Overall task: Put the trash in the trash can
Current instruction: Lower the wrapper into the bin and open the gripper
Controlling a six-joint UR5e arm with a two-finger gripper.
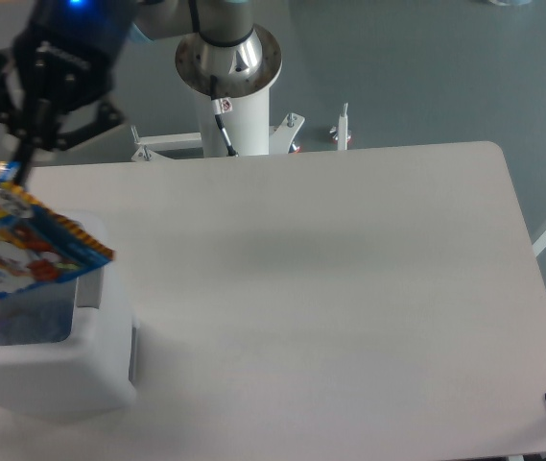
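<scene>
— Where do we stand with the claw [13, 171]?

— We have it high at the far left, its two fingers pinched onto the top corner of the wrapper [25, 247]. So it is grasping the wrapper, which hangs below it, blue and yellow, tilted and a little blurred.

— And where does the wrapper hang?

— We see it over the opening of the white bin [57, 370], which sits at the near left of the table [349, 288]. Its lower edge shows well below the bin's far rim in the picture; we cannot tell whether it touches. Inside the bin we make out something pale and bluish, too dim to name.

— Which step is this, then?

— We judge it the carry, close to its end: the wrapper is above the bin but not let go.

— What does the next move call for?

— We think the fingers must part with the wrapper well inside the rim. It is light and flat, so it might catch on the edge or slip to one side.
</scene>
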